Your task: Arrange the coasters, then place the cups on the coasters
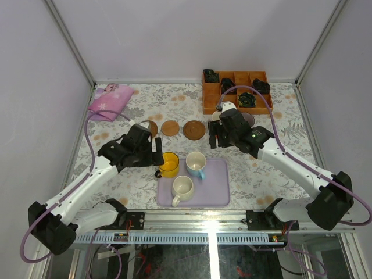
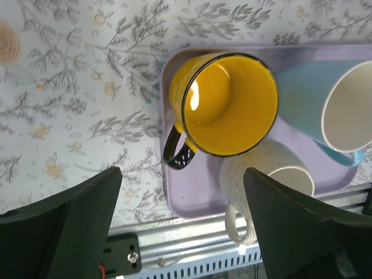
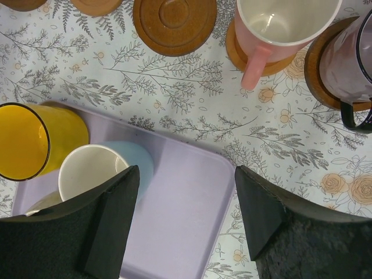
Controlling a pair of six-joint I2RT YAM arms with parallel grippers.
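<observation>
On the lavender tray (image 1: 212, 195) stand a yellow cup (image 1: 169, 164), a light blue cup (image 1: 196, 164) and a cream cup (image 1: 183, 188). My left gripper (image 1: 159, 163) hovers open just left of the yellow cup (image 2: 229, 104), whose black handle (image 2: 177, 154) points toward its fingertips (image 2: 113, 177). Open and holding nothing, my right gripper (image 3: 186, 174) hangs over the tray's far right part. Behind it a pink cup (image 3: 285, 23) and a greyish-purple cup (image 3: 349, 58) each sit on a coaster. Three bare coasters (image 1: 194, 130) (image 1: 170, 128) (image 1: 151, 127) lie in a row.
An orange-brown compartment box (image 1: 209, 99) holding dark items stands at the back right. A pink cloth pouch (image 1: 109, 102) lies at the back left. The metal rail (image 1: 192, 224) runs along the near edge, just in front of the tray.
</observation>
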